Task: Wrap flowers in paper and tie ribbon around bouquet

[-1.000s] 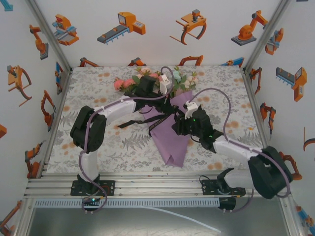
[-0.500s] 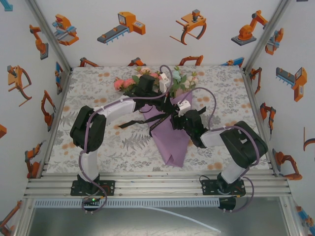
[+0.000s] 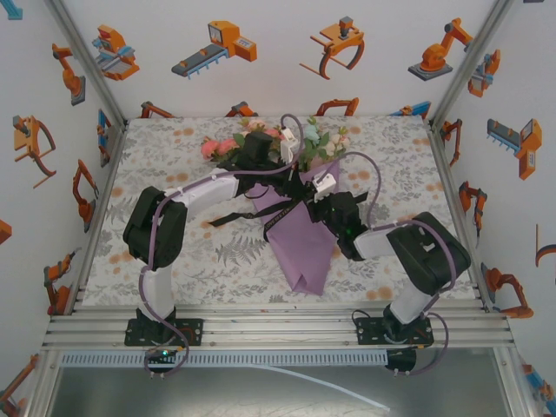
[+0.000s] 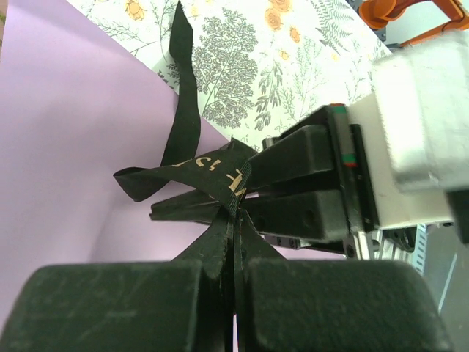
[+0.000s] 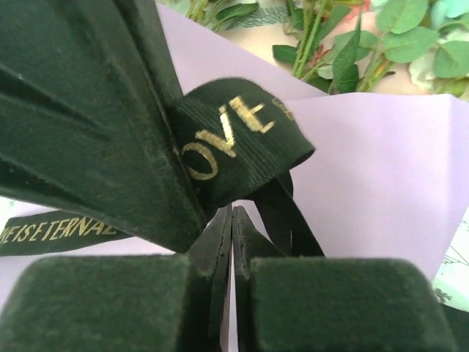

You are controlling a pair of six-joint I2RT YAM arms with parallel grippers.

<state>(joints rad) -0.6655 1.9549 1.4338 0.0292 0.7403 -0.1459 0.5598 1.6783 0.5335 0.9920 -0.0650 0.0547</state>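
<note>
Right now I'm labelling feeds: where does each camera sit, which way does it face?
Top external: high behind the bases, looking down on the table; arms meet at the bouquet.
Left wrist: on the left arm, looking along the shut left jaws at the ribbon and paper; right jaws opposite.
Right wrist: on the right arm, looking past its jaws toward the flowers.
Both wrist views share the ribbon.

Bulky black joints, white link shells, thin looping purple-grey cables, scuffed matte-black claw fingers

Robot lab cell: aluminium frame, white walls with orange robot cartoons, floral tabletop.
</note>
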